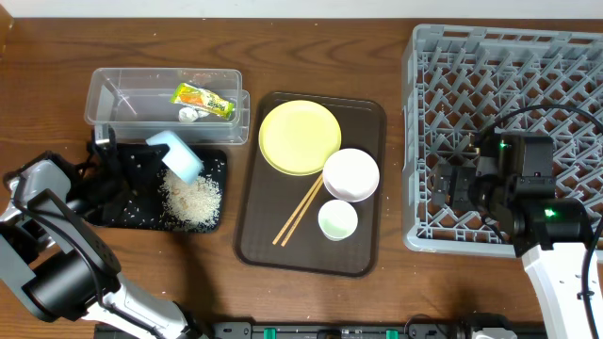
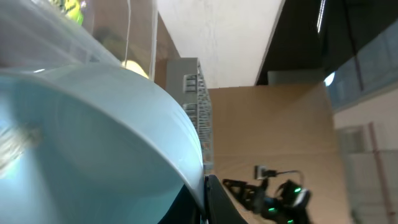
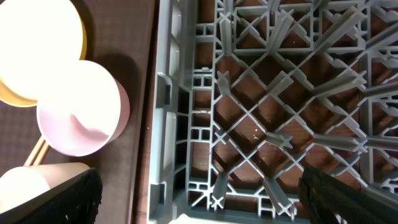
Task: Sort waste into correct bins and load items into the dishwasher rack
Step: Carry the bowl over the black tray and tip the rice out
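My left gripper is shut on the rim of the light blue bowl and holds it tilted over the black tray. White rice lies piled in that tray. In the left wrist view the bowl fills the frame beside my finger. The clear tub holds the yellow-green wrapper and a white scrap. My right gripper is open and empty over the grey rack's left edge; the rack also shows in the right wrist view below the open jaws.
The brown serving tray holds the yellow plate, white bowl, pale green cup and two chopsticks. The plate, bowl and cup also show in the right wrist view.
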Robot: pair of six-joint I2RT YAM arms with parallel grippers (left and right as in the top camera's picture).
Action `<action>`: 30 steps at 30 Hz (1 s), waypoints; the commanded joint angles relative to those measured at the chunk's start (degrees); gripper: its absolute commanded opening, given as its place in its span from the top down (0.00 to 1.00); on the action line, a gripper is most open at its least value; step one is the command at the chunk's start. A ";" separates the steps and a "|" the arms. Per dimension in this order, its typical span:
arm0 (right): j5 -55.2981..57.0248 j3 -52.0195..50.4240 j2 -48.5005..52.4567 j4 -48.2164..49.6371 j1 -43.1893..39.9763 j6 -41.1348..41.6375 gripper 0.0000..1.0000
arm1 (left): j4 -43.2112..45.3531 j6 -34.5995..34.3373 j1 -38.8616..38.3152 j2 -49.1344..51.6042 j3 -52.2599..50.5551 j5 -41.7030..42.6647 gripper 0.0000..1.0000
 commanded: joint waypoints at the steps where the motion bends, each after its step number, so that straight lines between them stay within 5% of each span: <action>1: -0.20 1.27 -0.20 -0.09 -0.26 0.39 0.01 | -0.20 10.62 -0.09 0.11 -0.17 0.74 0.94; 26: -0.20 1.27 -0.20 -0.44 -0.26 0.39 0.01 | -4.00 15.93 -0.81 -0.26 -0.17 -1.40 0.94; 30: -0.20 1.27 -0.20 -0.48 -0.26 0.39 0.01 | -7.48 22.71 -0.83 -1.44 -0.17 -2.43 0.94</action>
